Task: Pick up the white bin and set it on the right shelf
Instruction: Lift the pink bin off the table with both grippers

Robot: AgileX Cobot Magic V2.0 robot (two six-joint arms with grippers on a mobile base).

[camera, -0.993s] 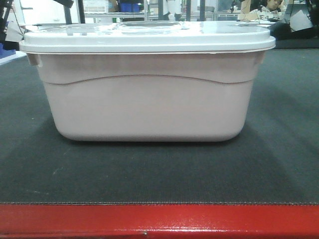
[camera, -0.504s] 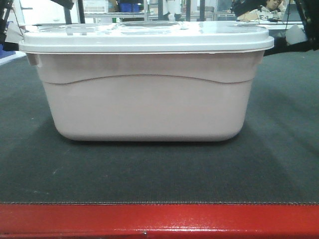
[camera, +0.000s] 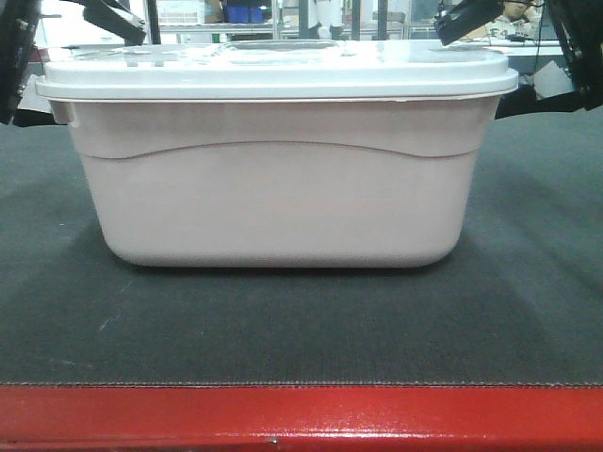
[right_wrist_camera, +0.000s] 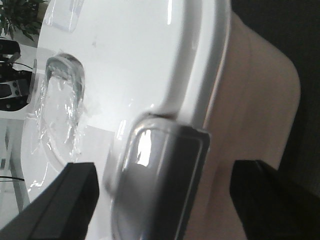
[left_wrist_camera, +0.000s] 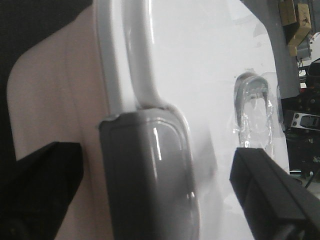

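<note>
The white bin (camera: 283, 188) stands on the dark mat in the front view, its white lid (camera: 273, 71) shut. My left gripper (camera: 61, 71) is open at the bin's left end, one finger above the lid and one below the rim. In the left wrist view this gripper (left_wrist_camera: 155, 197) straddles the grey latch (left_wrist_camera: 145, 170) without touching it. My right gripper (camera: 499, 64) is open at the bin's right end in the same way. Seen from the right wrist, it (right_wrist_camera: 167, 200) brackets the other grey latch (right_wrist_camera: 160, 175). The right shelf is out of view.
The bin rests on a table with a dark mat (camera: 301, 320) and a red front edge (camera: 301, 419). Blue bins (camera: 245, 13) and racks stand far behind. A potted plant (right_wrist_camera: 20, 15) shows beyond the lid.
Both grippers have moved in to the bin's two ends, fingers now above and below the lid rim. The bin has not moved.
</note>
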